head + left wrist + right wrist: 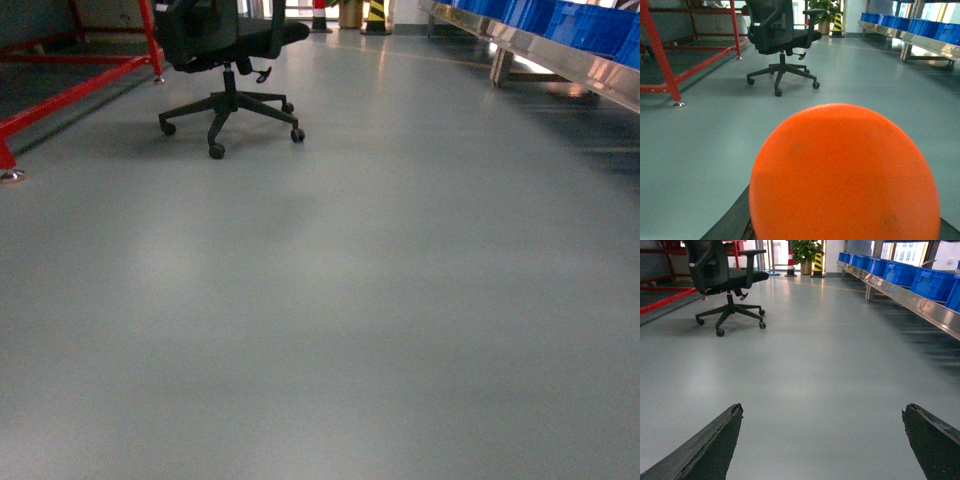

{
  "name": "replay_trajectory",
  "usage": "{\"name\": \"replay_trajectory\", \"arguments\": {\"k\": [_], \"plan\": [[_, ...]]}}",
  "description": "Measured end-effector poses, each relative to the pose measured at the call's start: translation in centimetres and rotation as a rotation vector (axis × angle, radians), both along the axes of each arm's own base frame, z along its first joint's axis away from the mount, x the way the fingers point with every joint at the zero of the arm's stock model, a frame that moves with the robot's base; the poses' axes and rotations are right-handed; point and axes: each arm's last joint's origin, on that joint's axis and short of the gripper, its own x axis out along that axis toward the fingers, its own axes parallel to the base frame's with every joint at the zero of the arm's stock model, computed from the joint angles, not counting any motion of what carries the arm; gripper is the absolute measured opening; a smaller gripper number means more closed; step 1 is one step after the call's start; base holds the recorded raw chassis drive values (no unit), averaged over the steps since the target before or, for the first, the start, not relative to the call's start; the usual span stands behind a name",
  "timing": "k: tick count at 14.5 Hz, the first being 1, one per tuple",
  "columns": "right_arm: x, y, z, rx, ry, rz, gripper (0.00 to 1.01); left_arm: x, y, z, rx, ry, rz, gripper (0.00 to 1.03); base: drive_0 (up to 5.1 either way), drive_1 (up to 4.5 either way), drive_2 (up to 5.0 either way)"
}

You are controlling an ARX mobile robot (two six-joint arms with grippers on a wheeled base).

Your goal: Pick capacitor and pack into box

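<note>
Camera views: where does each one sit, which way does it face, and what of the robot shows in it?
Head: rides on the robot, slanting down over grey floor toward the office chair; no robot part shows.
Left wrist: low, facing forward; an orange disc fills the foreground, left gripper state unclear.
Right wrist: low, facing forward; right gripper fingers spread wide apart over bare floor.
Shared: all three show the chair, the blue bins on a metal rack and the red frame.

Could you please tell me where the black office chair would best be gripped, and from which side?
Probably the near armrest of the office chair: a narrow, level bar standing clear of the seat, so the open right pincer could close across it from this side. The chair stands far off.
</note>
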Motion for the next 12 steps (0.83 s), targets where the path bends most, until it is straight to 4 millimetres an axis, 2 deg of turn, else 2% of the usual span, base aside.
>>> {"name": "replay_trajectory", "arguments": {"k": [12], "plan": [[0.0, 0.0, 0.02, 0.0, -0.002, 0.0, 0.98, 0.0, 0.0, 0.01, 0.0, -0.001, -0.001, 0.44, -4.9, 2.53, 2.5]]}}
